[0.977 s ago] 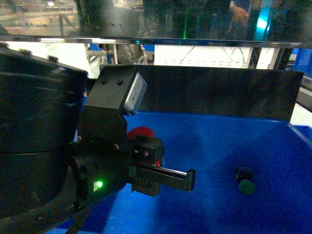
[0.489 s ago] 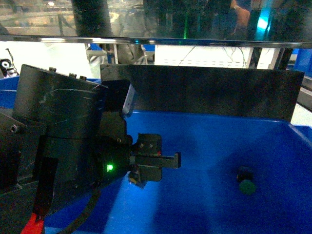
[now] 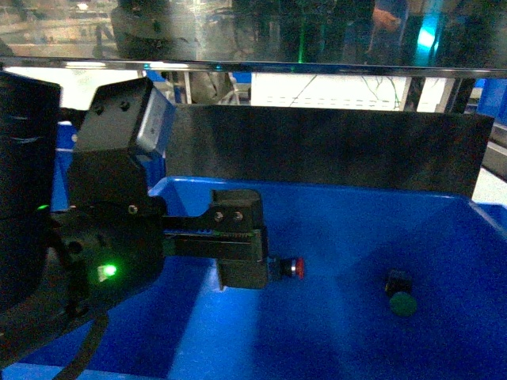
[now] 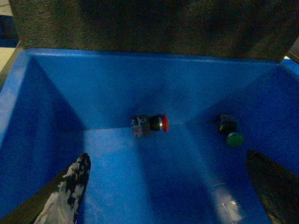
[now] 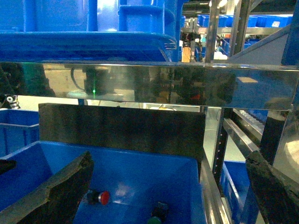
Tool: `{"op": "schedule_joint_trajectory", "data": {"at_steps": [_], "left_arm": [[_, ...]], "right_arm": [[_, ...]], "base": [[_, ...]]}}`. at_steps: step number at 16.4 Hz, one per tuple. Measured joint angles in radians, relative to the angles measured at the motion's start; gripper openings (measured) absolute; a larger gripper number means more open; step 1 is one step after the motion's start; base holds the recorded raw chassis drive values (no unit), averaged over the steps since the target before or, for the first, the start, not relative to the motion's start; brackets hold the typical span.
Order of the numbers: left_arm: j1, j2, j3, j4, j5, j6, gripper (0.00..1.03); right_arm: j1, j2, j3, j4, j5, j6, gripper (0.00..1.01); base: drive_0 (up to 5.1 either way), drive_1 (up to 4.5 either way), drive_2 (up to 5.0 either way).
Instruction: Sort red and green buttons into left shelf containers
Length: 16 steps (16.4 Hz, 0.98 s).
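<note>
The red button (image 3: 291, 268) lies on its side on the floor of a deep blue container (image 3: 356, 210), cap pointing right. The green button (image 3: 400, 295) lies further right in the same bin. My left gripper (image 3: 242, 265) hangs just left of the red button. In the left wrist view it (image 4: 168, 186) is open and empty above the bin floor (image 4: 140, 79), with the red button (image 4: 150, 125) and green button (image 4: 230, 131) ahead. My right gripper (image 5: 168, 191) is open and empty, outside the bin (image 5: 140, 172), facing both the red button (image 5: 99, 197) and the green button (image 5: 158, 213).
A dark panel (image 3: 333, 150) stands behind the bin. A shiny metal shelf rail (image 3: 317, 67) runs overhead. Another blue bin (image 5: 18, 130) sits to the left, and shelf posts (image 5: 222, 140) with a further bin (image 5: 236, 179) stand to the right.
The red button was at my left gripper's jaws a second ago; now it lies free on the bin floor. The left arm has swung back to the left.
</note>
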Motion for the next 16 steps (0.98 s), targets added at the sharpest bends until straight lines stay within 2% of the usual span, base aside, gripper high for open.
{"op": "schedule_joint_trajectory", "data": {"at_steps": [2,4,8,10,13,14,16], "left_arm": [[0.021,-0.087,-0.047,-0.014,-0.006,0.025,0.98],[0.066,-0.243,-0.101,-0.06,0.005,0.049,0.98],[0.1,-0.333,-0.125,-0.096,0.006,0.05,0.98],[0.14,-0.486,-0.158,-0.167,-0.005,0.049,0.98],[0.169,-0.792,-0.179,-0.397,-0.05,0.024,0.98],[0.183,-0.886,-0.179,-0.489,-0.074,0.001,0.98],[0.224,-1.006,-0.178,-0.592,-0.079,-0.048,0.98]], "right_arm": [[0.0,0.0,0.0,0.0,0.0,0.0,0.98],[0.0,0.0,0.0,0.0,0.0,0.0,0.98],[0.0,0.0,0.0,0.0,0.0,0.0,0.98],[0.0,0.0,0.0,0.0,0.0,0.0,0.98],[0.0,0.0,0.0,0.0,0.0,0.0,0.98],[0.0,0.0,0.0,0.0,0.0,0.0,0.98],[0.0,0.0,0.0,0.0,0.0,0.0,0.98]], "base": [[0.0,0.0,0.0],[0.0,0.0,0.0],[0.0,0.0,0.0],[0.0,0.0,0.0],[0.0,0.0,0.0],[0.0,0.0,0.0],[0.0,0.0,0.0]]}}
